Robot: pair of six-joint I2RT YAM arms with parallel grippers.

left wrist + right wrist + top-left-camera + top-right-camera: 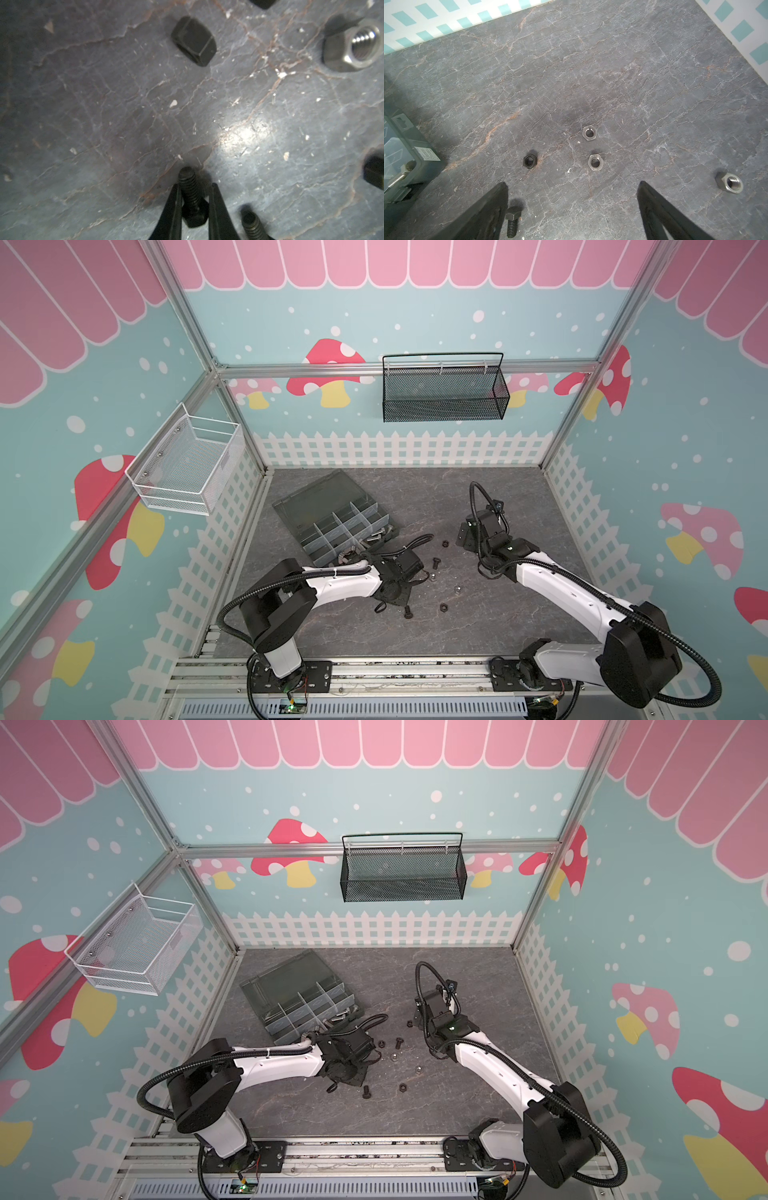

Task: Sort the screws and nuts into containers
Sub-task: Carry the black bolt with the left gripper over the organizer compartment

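Our left tool clenches a black hex bolt; our right tool hangs released. Next we should lift it to the organizer box.

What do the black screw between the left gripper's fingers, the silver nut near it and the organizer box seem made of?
The black screw: probably steel with a dull black coating; matte, crisp threads. The silver nut: bare or plated metal, likely steel; bright glints on its threads. The organizer box: translucent grey plastic, judging by its see-through lid.
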